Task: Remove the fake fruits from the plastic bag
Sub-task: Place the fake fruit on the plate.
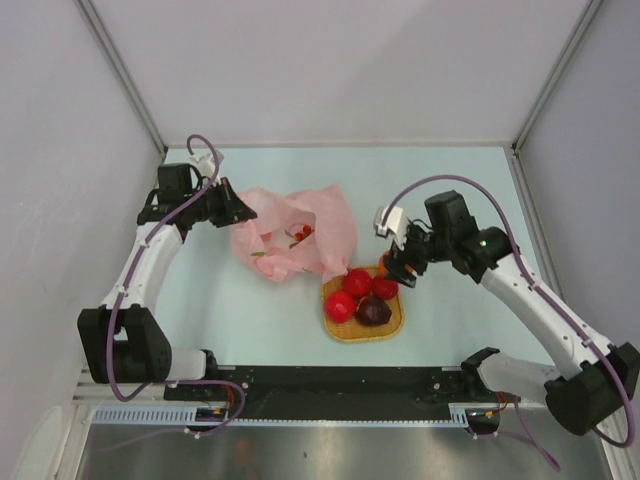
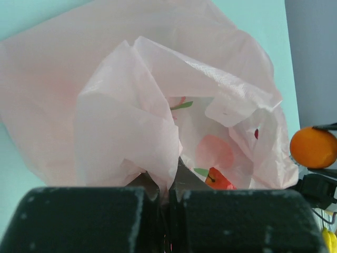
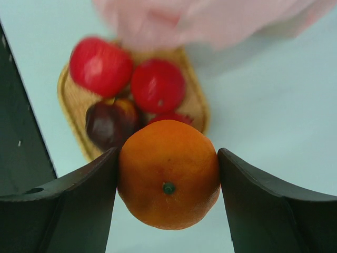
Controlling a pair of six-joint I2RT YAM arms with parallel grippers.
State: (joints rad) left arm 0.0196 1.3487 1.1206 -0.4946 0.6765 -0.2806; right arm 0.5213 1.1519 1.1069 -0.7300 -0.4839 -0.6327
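The pink plastic bag [image 1: 290,235] lies crumpled on the table left of centre. My left gripper [image 1: 235,208] is shut on its left edge; in the left wrist view the fingers [image 2: 167,197] pinch a fold of the bag [image 2: 158,95]. My right gripper [image 1: 400,266] is shut on the orange fruit [image 3: 168,174] and holds it above the mat's far right corner; it also shows in the left wrist view [image 2: 313,147]. Three red fruits [image 1: 358,282] [image 1: 340,305] [image 1: 386,289] and the dark purple one [image 1: 373,311] lie on the mat. The green fruit does not show.
The woven orange-tan mat [image 1: 395,325] lies just in front of the bag, near the table's middle. White walls enclose the table at the back and both sides. The black rail with the arm bases [image 1: 340,385] runs along the near edge.
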